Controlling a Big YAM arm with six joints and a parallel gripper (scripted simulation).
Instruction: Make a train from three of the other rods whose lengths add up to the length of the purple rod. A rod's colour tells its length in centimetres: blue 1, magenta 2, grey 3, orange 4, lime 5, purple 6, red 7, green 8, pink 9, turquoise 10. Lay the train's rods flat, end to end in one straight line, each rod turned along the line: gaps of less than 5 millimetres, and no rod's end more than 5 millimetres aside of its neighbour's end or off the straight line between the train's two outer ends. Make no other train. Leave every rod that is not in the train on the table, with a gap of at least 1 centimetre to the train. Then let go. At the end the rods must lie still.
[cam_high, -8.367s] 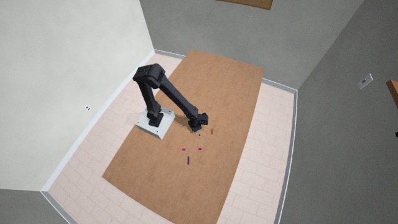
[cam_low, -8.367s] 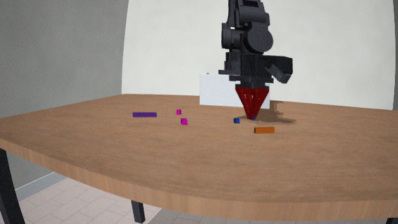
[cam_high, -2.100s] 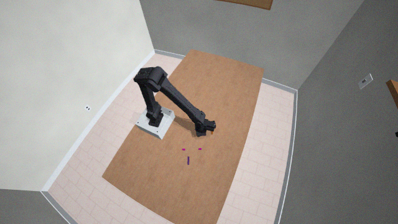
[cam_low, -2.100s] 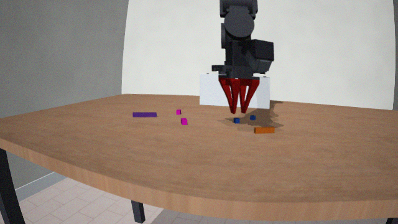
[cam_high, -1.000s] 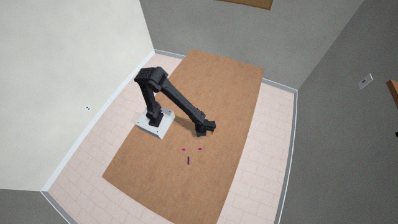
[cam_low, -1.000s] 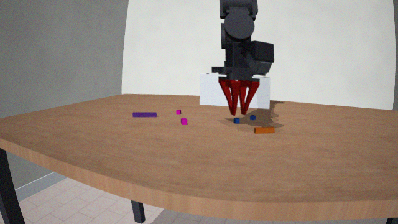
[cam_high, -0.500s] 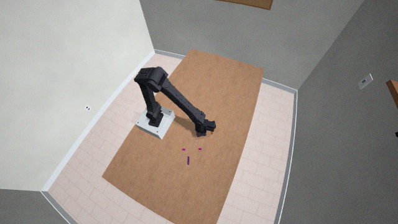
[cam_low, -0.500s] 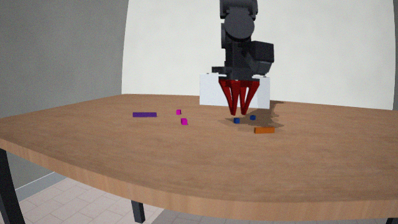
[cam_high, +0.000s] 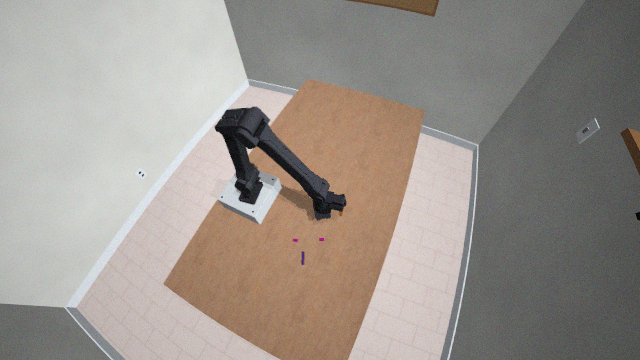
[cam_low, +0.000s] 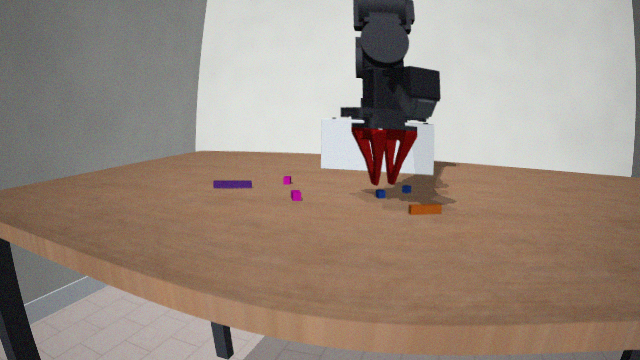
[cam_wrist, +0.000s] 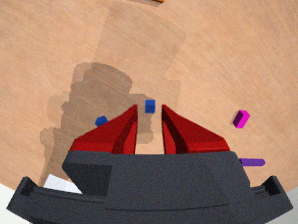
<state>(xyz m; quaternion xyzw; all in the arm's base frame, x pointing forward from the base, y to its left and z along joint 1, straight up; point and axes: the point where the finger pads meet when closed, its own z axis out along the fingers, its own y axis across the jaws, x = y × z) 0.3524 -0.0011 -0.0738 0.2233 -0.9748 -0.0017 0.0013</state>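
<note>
The arm stands on a white base block (cam_low: 334, 150) at the far side of the wooden bench (cam_low: 300, 260) and reaches forward and down, so that the end effector (cam_low: 384, 181) hangs just above the bench surface with its red fingers (cam_low: 372, 155) pointing straight down. The fingers are part-way closed with a narrow gap between the tips, and the wrist view shows bare bench through that gap: they pinch nothing.

In the exterior view, two small blue rods lie on the bench in the arm's shadow. One blue rod (cam_low: 381, 193) sits just below and slightly near of the fingertips, and the other blue rod (cam_low: 406, 189) lies a little to its right. The two are apart from each other and neither touches the fingers. In the wrist view one blue cube (cam_wrist: 150, 106) shows just beyond the gap between the fingertips, and the other (cam_wrist: 101, 121) shows beside the outer edge of the left finger.

The orange rod (cam_low: 425, 209) lies flat, nearer and to the right of the blue pair, apart from both.

Well to the left lie two magenta rods (cam_low: 296, 195), one a little farther back (cam_low: 287, 180), with a gap between them. The purple rod (cam_low: 232, 184) lies flat farther left still, apart from the rest.
</note>
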